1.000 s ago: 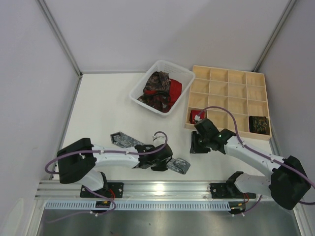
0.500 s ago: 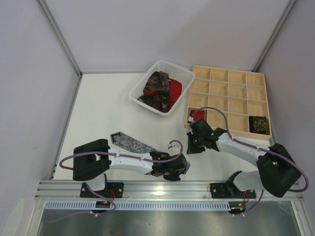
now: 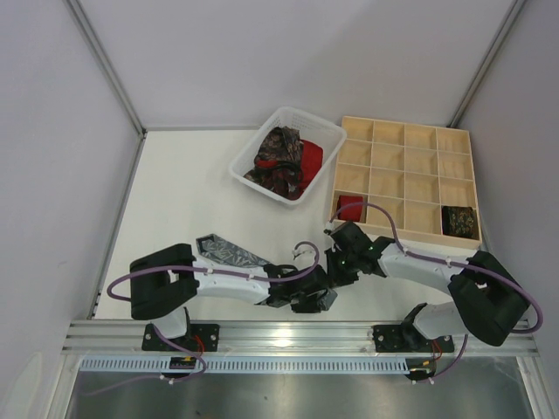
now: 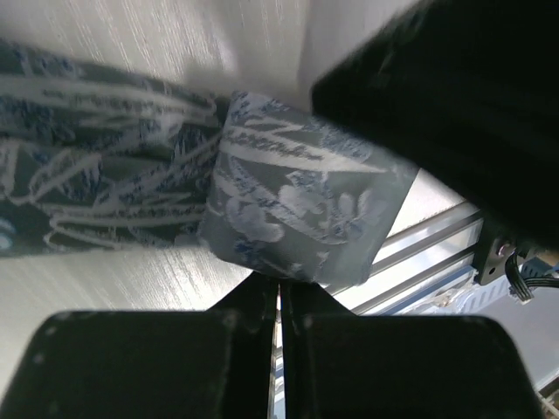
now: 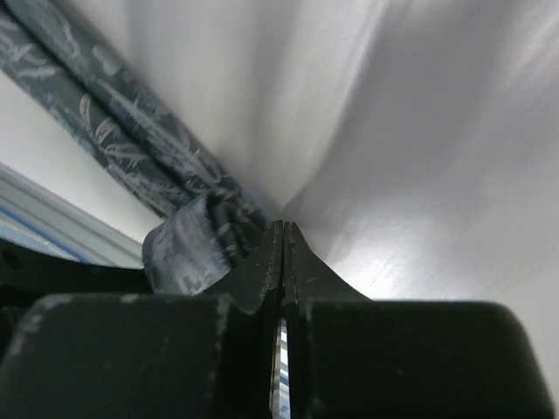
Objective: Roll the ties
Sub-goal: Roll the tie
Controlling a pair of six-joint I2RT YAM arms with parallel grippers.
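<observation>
Grey and patterned, one tie point(image 3: 229, 252) lies on the surface point(image 3: 175, 201) near its front edge, its near end folded into a small roll. The left end effector point(image 3: 316, 299), fingers pressed together, touches that roll. The right end effector point(image 3: 339, 264), likewise closed and empty, meets it from the other side. Farther back, a red roll point(image 3: 351, 208) and a dark roll point(image 3: 458, 221) sit in separate compartments of the wooden tray point(image 3: 406, 135). The white basket point(image 3: 258, 140) holds loose paisley point(image 3: 278, 157) and red point(image 3: 310, 157) ties.
</observation>
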